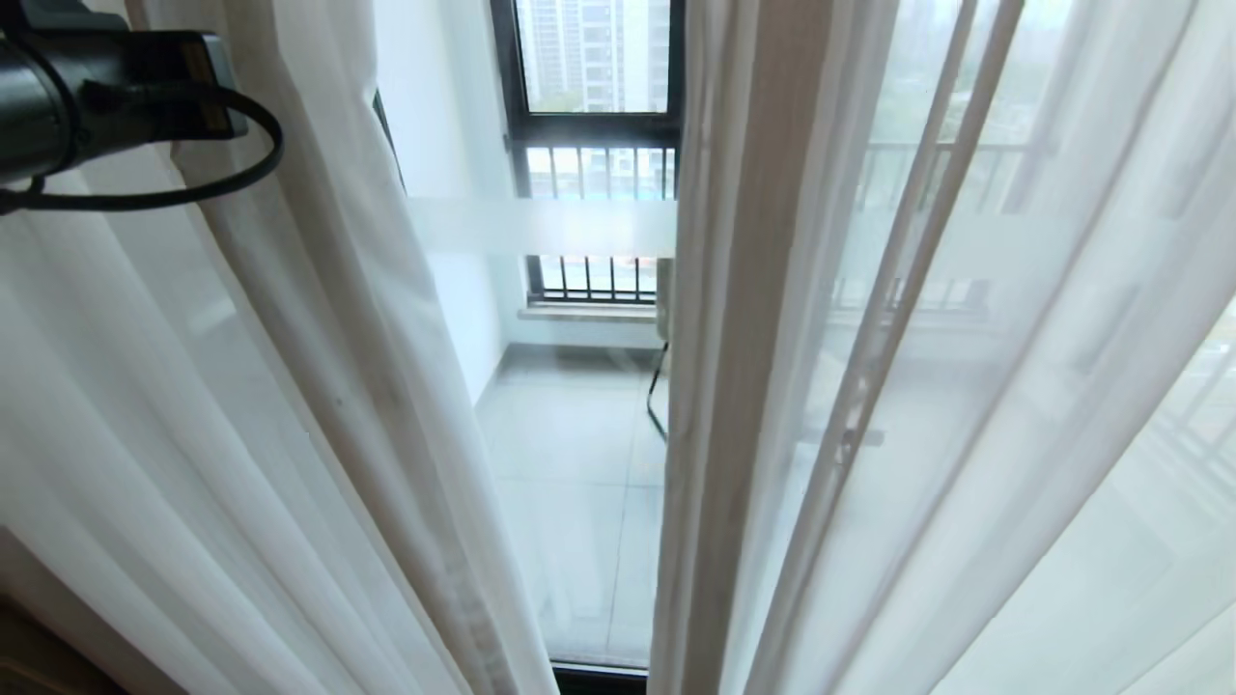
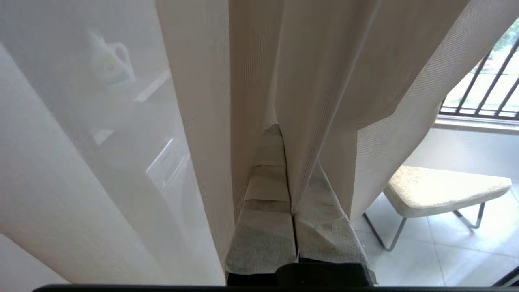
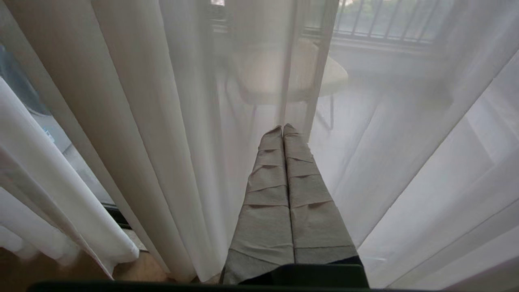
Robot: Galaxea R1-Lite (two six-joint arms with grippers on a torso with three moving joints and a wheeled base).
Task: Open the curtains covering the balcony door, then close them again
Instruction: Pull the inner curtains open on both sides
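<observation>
Already the sheer curtains [image 1: 319, 405] hang parted, baring a strip of the balcony door [image 1: 579, 463]. Left gripper [image 2: 286, 170] is clamped on a fold of the left panel (up at the head view's left edge); right gripper [image 3: 283, 134] is closed, empty. Widening, then re-closing, remains.

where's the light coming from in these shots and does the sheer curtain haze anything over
Head view: daylight comes through the balcony door, its frosted band glowing; the sheer curtain veils the railing behind it. Left wrist view: the fold pinched in the left hand looks darker than the backlit cloth around it. Right wrist view: the chair shows only hazily through the cloth.
</observation>
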